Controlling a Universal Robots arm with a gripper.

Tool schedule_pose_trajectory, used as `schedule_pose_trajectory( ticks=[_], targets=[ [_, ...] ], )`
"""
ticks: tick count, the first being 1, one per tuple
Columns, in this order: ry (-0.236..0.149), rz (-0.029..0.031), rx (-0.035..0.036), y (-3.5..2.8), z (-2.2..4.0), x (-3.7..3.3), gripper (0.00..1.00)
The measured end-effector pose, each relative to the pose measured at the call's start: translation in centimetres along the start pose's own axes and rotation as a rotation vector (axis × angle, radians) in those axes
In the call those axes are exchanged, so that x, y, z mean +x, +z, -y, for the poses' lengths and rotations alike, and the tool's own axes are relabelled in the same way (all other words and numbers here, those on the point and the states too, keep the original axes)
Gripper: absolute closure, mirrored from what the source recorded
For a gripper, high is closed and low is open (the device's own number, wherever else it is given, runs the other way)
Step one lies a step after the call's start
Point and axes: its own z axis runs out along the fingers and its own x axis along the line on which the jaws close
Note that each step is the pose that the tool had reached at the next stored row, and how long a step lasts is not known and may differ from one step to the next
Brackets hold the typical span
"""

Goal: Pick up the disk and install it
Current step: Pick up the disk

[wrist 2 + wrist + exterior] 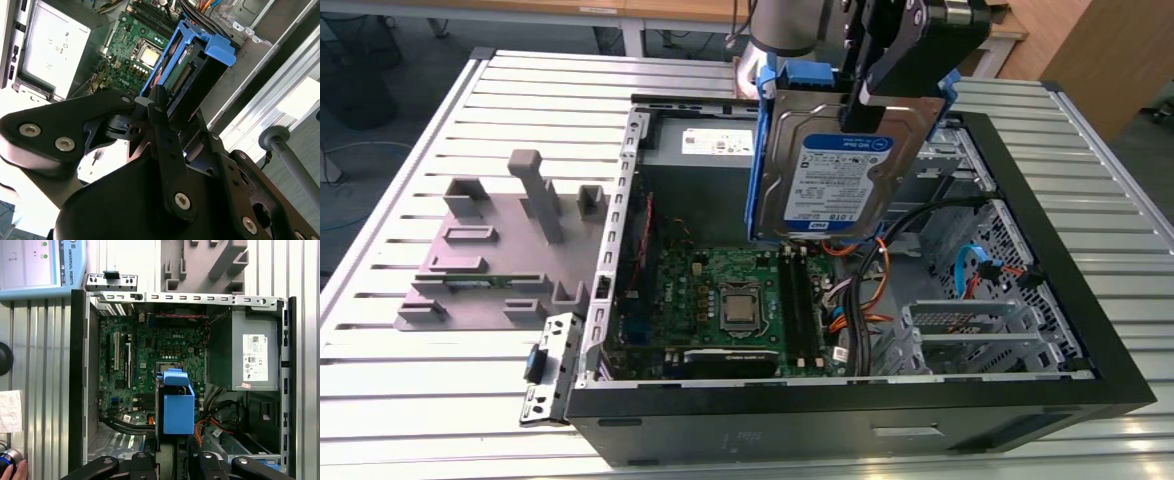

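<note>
The disk (834, 185), silver-grey with a white-and-blue label and blue side rails, hangs upright above the open computer case (854, 405). My gripper (887, 100) is shut on its upper end, coming down from above. Below the disk lie the green motherboard (734, 290) and a bundle of cables. In the second wrist view the black fingers (161, 117) clamp the disk (195, 65) at its connector end. In the first wrist view the disk's blue rail (177, 407) stands edge-on over the motherboard (150, 360), just beyond my gripper (172, 460).
A grey power-supply box (700, 145) sits in the case's far corner. Metal drive bays (981, 335) with blue clips fill the case at the exterior view's right. A grey fixture (494, 250) stands on the slatted table. A hand (15, 472) rests at the table's edge.
</note>
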Motion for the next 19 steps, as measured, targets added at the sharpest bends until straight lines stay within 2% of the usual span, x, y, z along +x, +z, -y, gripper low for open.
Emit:
schedule_pose_trajectory(
  ticks=[11, 19],
  targets=[
    [0.0, -0.0018, 0.0, 0.0, 0.08, 0.13, 0.65],
    [0.001, -0.0017, 0.0001, -0.03, 0.46, 1.3, 0.65]
  ],
)
